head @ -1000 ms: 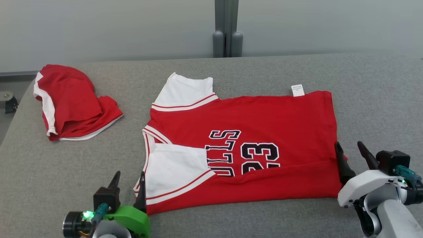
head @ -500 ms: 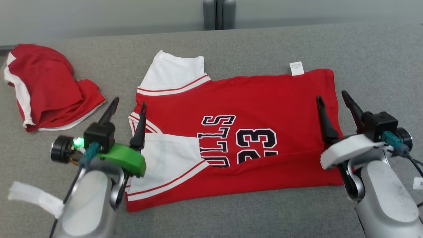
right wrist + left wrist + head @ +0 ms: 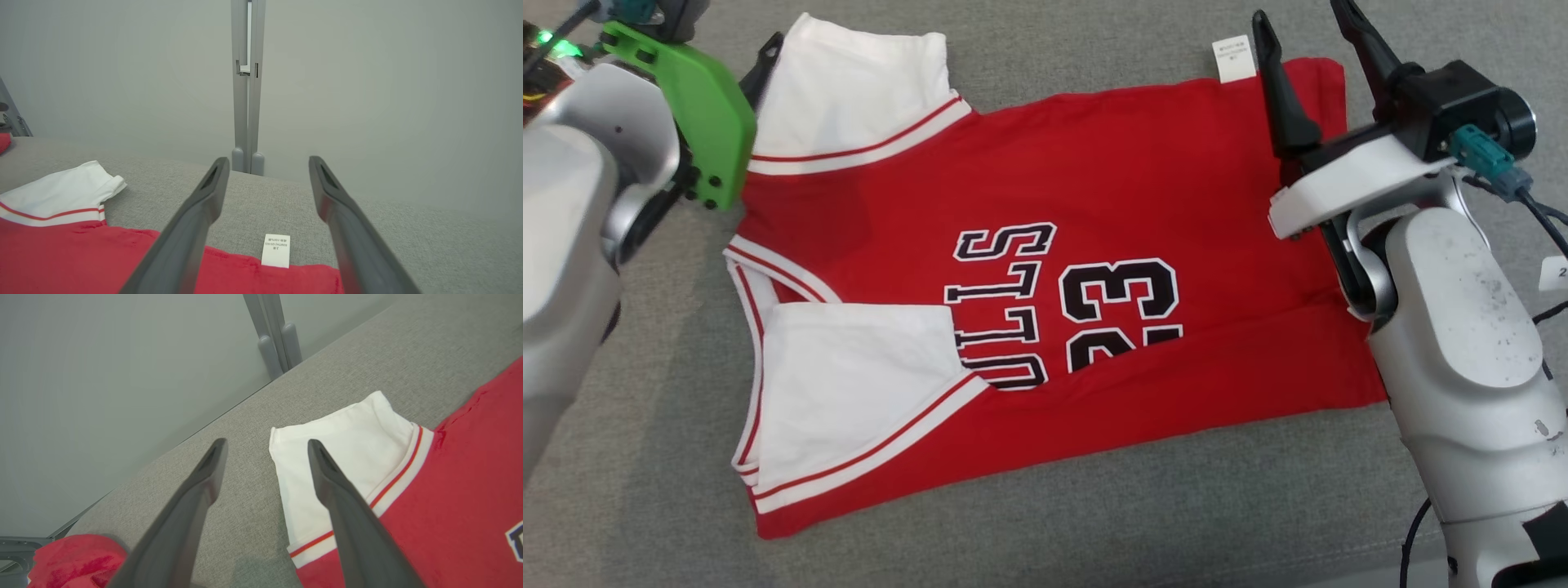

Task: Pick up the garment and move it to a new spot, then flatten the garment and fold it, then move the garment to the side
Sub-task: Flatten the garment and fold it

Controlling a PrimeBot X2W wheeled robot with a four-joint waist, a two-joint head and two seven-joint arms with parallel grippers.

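Garment, red jersey, lies flat on grey bench, near edge folded over lettering. Left end effector at garment's 10 o'clock, fingers spread, holding nothing, above edge of far white sleeve. Right end effector at 2 o'clock, fingers spread, holding nothing, above hem corner beside care label.

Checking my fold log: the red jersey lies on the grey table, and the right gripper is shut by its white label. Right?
Not quite: the right gripper is open, not shut. The right wrist view shows its fingers spread, the white label between them. The red jersey does lie on the grey table.
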